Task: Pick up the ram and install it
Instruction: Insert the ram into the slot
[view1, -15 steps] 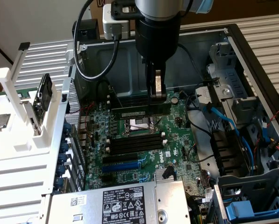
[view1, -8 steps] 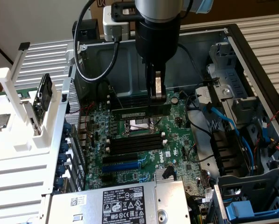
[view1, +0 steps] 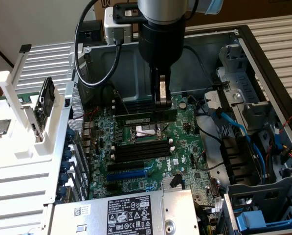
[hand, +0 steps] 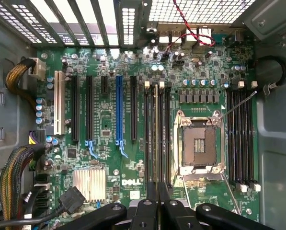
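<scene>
Here's the end effector (view1: 161, 101), hanging straight down into the open computer case (view1: 263, 54). Its fingers are pinching almost fully closed on the top edge of the ram (view1: 141, 118), nearer its right end in the exterior view. The stick is standing on edge right beneath the fingertips, lying parallel to the black memory slots (view1: 141, 149). I'm not able to tell whether its lower edge is already sitting in a slot or hovering just above one.

I'm judging that stick as light, stiff and thin, but brittle, with chips on its flat faces and contacts along its lower edge that are best left untouched. The bare top edge near the middle is looking like the sensible hold, since a centred grip is less likely to let it tip. Those smooth faces could slide between the pads.

The motherboard (view1: 187, 125) is serving as the surface, and it's crowded. The open CPU socket (hand: 199, 146) is lying just beside the end effector, and the blue expansion slot (hand: 119, 110) is sitting farther off on the opposite side. Room is tight, with metal walls rising all around and blue cables (view1: 234, 125) trailing off to the exterior view's right of the end effector. The power supply (view1: 121, 210) is boxing in the near side.
</scene>
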You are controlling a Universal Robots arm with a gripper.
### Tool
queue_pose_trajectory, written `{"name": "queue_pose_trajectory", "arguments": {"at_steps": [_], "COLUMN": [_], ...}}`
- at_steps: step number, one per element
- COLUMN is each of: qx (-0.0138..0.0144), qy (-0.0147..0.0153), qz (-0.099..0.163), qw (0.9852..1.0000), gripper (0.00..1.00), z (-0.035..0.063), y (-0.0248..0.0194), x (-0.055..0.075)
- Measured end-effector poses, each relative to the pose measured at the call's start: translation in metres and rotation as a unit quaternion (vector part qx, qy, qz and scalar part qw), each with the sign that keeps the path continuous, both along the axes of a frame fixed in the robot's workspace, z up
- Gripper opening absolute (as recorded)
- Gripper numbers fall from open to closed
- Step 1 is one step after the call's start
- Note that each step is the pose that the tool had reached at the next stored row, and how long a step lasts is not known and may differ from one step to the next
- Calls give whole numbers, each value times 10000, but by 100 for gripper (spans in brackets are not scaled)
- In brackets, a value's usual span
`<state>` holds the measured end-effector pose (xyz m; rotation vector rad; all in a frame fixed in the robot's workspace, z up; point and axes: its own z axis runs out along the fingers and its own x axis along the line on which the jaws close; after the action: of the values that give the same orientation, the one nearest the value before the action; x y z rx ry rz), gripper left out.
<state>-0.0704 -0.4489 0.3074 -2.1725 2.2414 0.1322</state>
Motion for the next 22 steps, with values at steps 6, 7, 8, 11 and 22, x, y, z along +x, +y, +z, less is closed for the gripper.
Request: {"name": "queue_pose_trajectory", "arguments": {"at_steps": [6, 7, 8, 11, 22], "qx": [0, -6, -8, -9, -61], "qy": [0, 0, -1, -2, -100], "qz": [0, -1, 0, 1, 11], "qw": [10000, 10000, 10000, 10000, 9999], "gripper": [12, 12, 12, 12, 12], "z": [-4, -11, -13, -17, -37], "y": [0, 9, 10, 10, 42], "x": [-1, -9, -10, -18, -107]}}
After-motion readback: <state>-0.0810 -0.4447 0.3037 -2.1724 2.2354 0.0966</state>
